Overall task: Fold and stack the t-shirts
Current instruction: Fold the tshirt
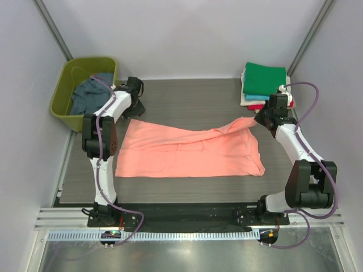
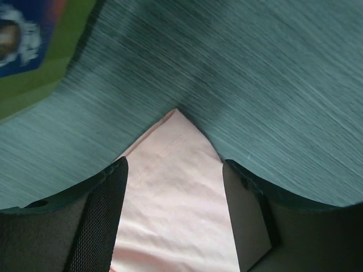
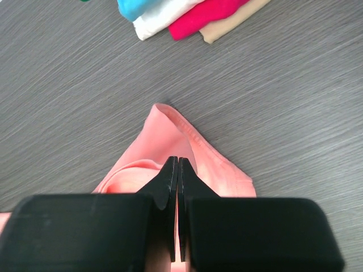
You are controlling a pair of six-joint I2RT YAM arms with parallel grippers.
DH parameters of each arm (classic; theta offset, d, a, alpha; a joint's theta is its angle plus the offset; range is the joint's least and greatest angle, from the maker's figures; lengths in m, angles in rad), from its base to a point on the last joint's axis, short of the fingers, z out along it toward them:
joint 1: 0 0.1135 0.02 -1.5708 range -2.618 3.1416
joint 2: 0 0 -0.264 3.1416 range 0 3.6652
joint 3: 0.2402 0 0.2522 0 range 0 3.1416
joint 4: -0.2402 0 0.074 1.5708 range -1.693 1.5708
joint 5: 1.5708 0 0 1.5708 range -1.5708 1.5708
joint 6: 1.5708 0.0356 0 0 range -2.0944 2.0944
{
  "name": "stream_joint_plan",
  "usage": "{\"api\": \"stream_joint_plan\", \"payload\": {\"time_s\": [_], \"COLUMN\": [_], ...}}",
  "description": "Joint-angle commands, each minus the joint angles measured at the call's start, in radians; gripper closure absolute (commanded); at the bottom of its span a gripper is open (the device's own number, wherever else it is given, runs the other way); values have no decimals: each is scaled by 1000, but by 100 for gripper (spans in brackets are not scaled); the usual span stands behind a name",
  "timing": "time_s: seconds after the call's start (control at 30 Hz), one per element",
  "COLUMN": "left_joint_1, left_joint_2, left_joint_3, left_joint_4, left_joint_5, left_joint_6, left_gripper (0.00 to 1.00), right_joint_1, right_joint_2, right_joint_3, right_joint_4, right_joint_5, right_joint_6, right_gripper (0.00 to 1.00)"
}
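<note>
While our right gripper (image 3: 177, 160) pinches the salmon-pink cloth t-shirt (image 1: 187, 153), our left gripper (image 2: 174, 165) (jaws spread astride its corner) may close short and miss.

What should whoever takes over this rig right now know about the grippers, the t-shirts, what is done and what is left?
Left gripper: open, fingers straddling the far-left corner of the salmon-pink cloth t-shirt, not gripping it yet.
Right gripper: shut on that shirt's far-right corner, raised a little off the grey table.
Done: a stack of folded t-shirts, green on top, sits at the far right.
Left: fold the salmon-pink one and stack it. A slate-blue t-shirt waits in the olive-green plastic tub at far left.
</note>
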Motion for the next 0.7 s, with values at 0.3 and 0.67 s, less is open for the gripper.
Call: {"api": "stream_joint_plan", "payload": {"time_s": [0.3,0.67], "left_joint_1": [-11,-11], "left_joint_2": [184,221], "left_joint_3": [145,117], "left_joint_4": [-49,-17], "left_joint_5": [-88,-43], "left_joint_6": [-14,-29], "left_gripper": [36,74], "right_joint_1": [-1,-1], "right_joint_2": [-5,11], "right_joint_3": [-8,-13], "right_joint_4": [76,87], "right_joint_5": [-55,-68], "right_joint_6": [21,26], "right_gripper": [99,99]}}
